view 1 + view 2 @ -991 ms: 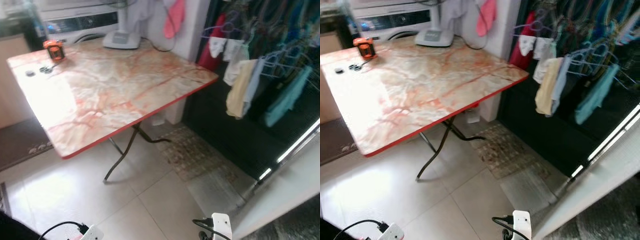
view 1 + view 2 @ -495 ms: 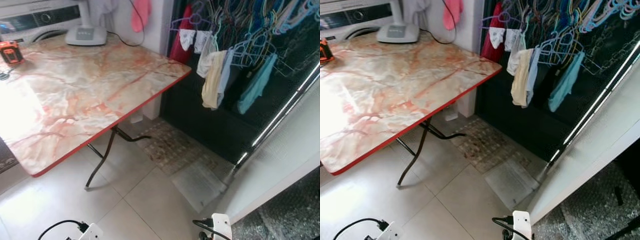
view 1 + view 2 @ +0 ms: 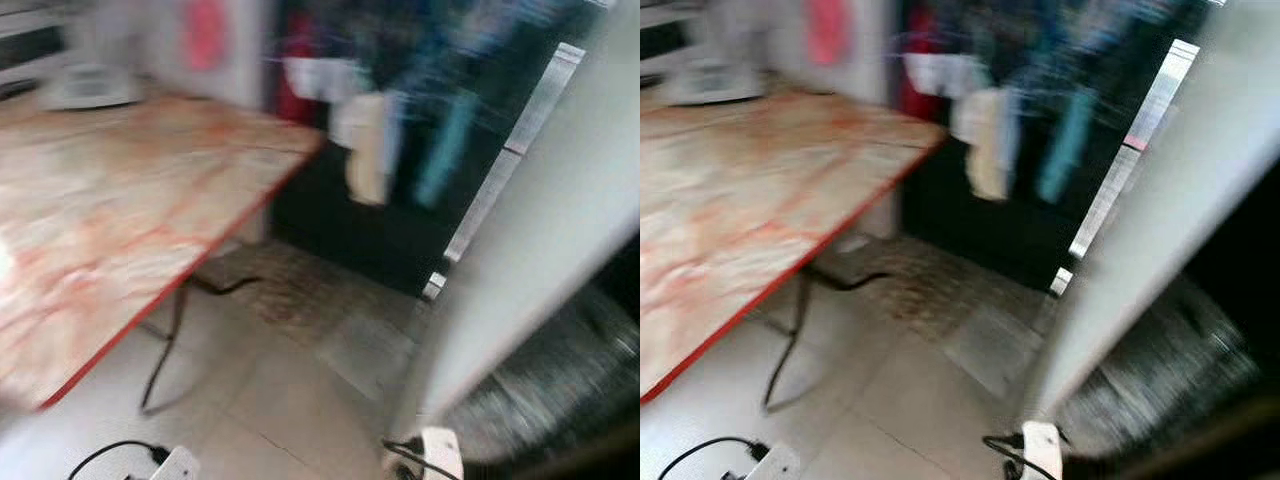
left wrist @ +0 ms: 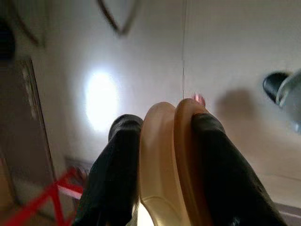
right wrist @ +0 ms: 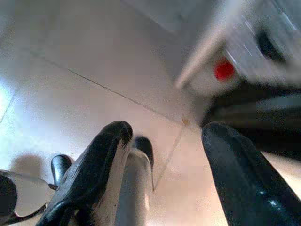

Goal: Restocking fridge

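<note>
Heavy motion blur is seen in both eye views; a glare patch is reflected on the floor (image 4: 101, 99).

Motion blur smears the hanging clothes (image 3: 400, 140) at upper centre beyond telling apart; the marble-patterned table (image 3: 110, 230) is cut off at the left edge.

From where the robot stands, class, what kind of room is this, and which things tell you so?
Probably a home utility or laundry corner: clothes on hangers against a dark opening, a folding marble-patterned table with a red edge, and a tiled floor with a small mat. The head views are blurred.
</note>
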### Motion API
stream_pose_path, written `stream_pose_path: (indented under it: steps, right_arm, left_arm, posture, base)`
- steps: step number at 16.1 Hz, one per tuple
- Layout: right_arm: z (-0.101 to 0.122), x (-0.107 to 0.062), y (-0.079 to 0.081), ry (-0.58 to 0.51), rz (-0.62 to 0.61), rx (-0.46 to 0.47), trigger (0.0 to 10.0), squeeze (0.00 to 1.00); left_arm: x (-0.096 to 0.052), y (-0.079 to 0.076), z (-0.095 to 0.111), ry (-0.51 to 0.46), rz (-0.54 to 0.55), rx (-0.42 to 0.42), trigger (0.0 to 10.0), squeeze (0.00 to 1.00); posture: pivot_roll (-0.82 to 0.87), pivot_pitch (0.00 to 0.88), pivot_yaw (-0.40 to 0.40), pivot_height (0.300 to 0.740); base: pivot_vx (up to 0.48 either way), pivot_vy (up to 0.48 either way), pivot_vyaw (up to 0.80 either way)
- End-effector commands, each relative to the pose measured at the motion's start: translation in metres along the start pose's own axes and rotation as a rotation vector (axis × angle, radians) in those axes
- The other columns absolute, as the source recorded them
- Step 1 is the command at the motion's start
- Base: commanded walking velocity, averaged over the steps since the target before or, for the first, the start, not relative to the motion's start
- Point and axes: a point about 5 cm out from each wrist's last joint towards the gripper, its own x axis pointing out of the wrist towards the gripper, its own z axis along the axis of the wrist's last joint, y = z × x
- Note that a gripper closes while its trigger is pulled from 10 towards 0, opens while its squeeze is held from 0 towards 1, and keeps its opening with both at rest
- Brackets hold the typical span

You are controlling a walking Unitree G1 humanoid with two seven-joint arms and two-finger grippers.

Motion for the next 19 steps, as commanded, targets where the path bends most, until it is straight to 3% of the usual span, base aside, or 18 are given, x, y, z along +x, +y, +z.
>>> stream_pose_path:
  steps: [1, 19]
  right_arm:
    - [0.0056, 0.0007, -0.0013, -0.014, -0.005, 0.0, 10.0, 0.0]
    - [0.0051, 0.0007, 0.0, -0.01, 0.002, -0.004, 10.0, 0.0]
  left_arm:
    - [-0.0005, -0.0043, 0.0006, -0.002, -0.011, 0.005, 10.0, 0.0]
    - [-0.0006, -0.0043, -0.0006, -0.005, -0.032, 0.003, 10.0, 0.0]
  posture:
    - [-0.04, 0.011, -0.082, 0.74]
    - [-0.04, 0.008, -0.077, 0.74]
  base:
    - [0.0, 0.0, -0.79]
    - [0.0, 0.015, -0.79]
